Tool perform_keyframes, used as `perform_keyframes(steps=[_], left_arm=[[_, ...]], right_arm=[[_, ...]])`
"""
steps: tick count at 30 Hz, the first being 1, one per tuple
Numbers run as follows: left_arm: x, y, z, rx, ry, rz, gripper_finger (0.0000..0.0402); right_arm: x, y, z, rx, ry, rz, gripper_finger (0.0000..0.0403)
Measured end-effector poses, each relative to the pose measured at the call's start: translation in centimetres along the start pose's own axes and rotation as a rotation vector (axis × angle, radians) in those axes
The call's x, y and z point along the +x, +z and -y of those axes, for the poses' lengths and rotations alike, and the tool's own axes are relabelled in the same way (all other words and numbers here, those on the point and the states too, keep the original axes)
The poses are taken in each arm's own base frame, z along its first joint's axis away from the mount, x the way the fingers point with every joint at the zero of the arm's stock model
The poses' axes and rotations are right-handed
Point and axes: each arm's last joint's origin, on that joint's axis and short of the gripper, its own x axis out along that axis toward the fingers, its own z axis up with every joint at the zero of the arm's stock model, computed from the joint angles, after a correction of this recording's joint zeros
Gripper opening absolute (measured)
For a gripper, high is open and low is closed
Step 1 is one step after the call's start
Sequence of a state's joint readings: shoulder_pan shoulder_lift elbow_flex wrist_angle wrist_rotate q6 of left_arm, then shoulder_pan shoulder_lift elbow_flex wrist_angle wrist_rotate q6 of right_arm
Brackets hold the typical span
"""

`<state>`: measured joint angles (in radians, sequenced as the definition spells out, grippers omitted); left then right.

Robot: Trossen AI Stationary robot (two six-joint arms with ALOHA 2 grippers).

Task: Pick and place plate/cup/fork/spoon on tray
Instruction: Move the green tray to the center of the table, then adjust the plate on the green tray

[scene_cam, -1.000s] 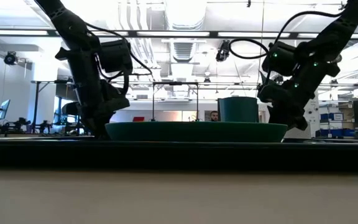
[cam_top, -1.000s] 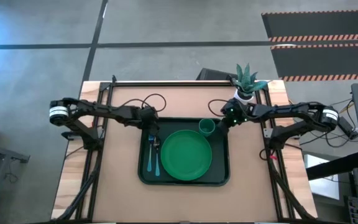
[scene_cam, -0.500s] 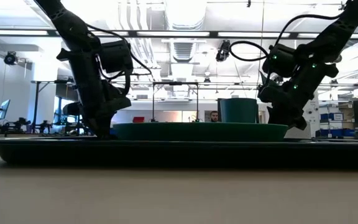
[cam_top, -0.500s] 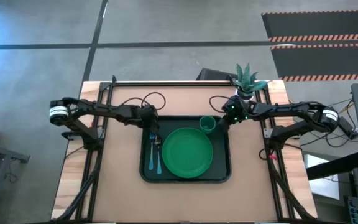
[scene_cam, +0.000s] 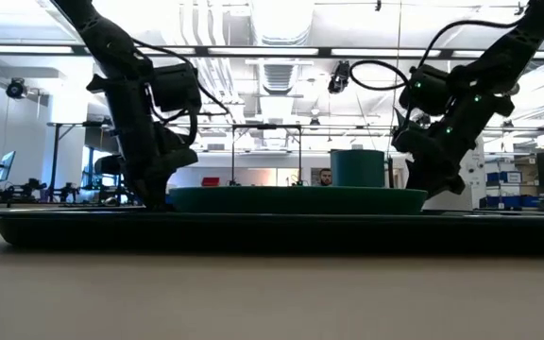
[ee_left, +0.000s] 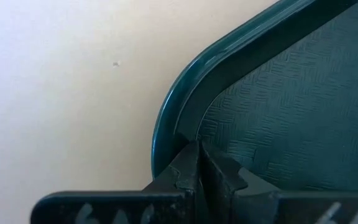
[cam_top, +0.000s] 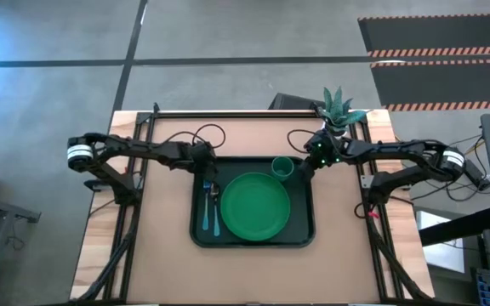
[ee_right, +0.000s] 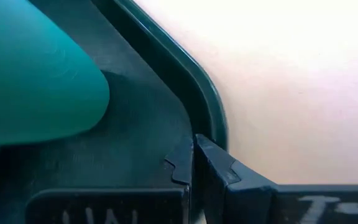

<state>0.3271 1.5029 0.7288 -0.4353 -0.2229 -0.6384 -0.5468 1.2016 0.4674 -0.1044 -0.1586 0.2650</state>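
Observation:
The dark green tray (cam_top: 197, 236) lies on the table and carries the bright green plate (cam_top: 256, 206), with the small green cup (cam_top: 282, 167) upright at its far right. Two light-blue-handled utensils (cam_top: 209, 217), the fork and the spoon, lie side by side on its left part; I cannot tell which is which. My left gripper (cam_top: 207, 175) is shut at the tray's far left corner. My right gripper (cam_top: 304, 167) is shut at its far right corner, next to the cup (ee_right: 36, 87). My left gripper is shut just inside the tray's raised rim at the far left corner (ee_left: 166, 134), both fingertips together. The fingers point down from above. The tray sits flat on the table. My right gripper is shut just inside the tray's raised rim at the far right corner (ee_right: 211, 121), both fingertips together. The fingers come down from above, slanting from the right. The tray sits flat on the table.
A white pot with a spiky green plant (cam_top: 337, 115) stands at the table's far right corner, close behind my right arm. Black cables (cam_top: 213, 136) loop in the air from my arms. Bare table lies near the front edge (cam_top: 245, 276).
Both grippers have moved a little toward the table's far edge, still shut at the tray's far corners. The tray has slid along the table toward the far edge with them. The plate, cup and utensils have ridden along on it.

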Motion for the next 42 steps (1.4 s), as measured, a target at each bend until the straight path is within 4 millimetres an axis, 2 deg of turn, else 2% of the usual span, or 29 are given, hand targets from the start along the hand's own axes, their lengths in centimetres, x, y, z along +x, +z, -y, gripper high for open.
perform_keyframes(steps=[3, 9, 11, 14, 19, 26, 30, 35, 42], left_arm=[[-0.5, 0.3, 0.2, 0.014, 0.001, 0.019, 0.0], [-3.2, 1.6, 0.9, 0.003, -0.067, 0.126, 0.0], [-4.2, 2.1, 0.9, -0.001, -0.075, 0.174, 0.0], [-5.3, 2.4, 0.7, 0.002, -0.081, 0.223, 0.0], [-6.3, 2.5, 0.5, -0.006, -0.09, 0.247, 0.0], [-6.2, 2.0, 0.1, 0.006, -0.055, 0.207, 0.0], [-6.2, 2.0, 0.1, 0.008, -0.054, 0.206, 0.0], [-6.2, 2.0, 0.1, 0.009, -0.054, 0.205, 0.0], [-6.2, 1.9, 0.1, 0.012, -0.056, 0.198, 0.0]], right_arm=[[-1.3, 1.2, -0.5, -0.02, 0.002, 0.056, 0.0008], [-5.8, 3.6, -2.6, -0.031, 0.055, 0.119, 0.0009], [-7.0, 4.0, -3.7, -0.032, 0.11, 0.135, 0.0009], [-7.6, 3.7, -5.4, -0.023, 0.196, 0.126, 0.0009], [-7.1, 1.8, -8.7, -0.046, 0.243, 0.052, 0.0009], [-7.1, -0.6, -13.9, -0.092, 0.243, 0.032, 0.0009], [-6.5, -1.6, -16.3, -0.104, 0.241, -0.005, 0.0009], [-3.7, -2.5, -17.8, -0.115, 0.235, -0.042, 0.0009], [0.2, -3.6, -18.3, -0.14, 0.16, -0.128, 0.0009]])
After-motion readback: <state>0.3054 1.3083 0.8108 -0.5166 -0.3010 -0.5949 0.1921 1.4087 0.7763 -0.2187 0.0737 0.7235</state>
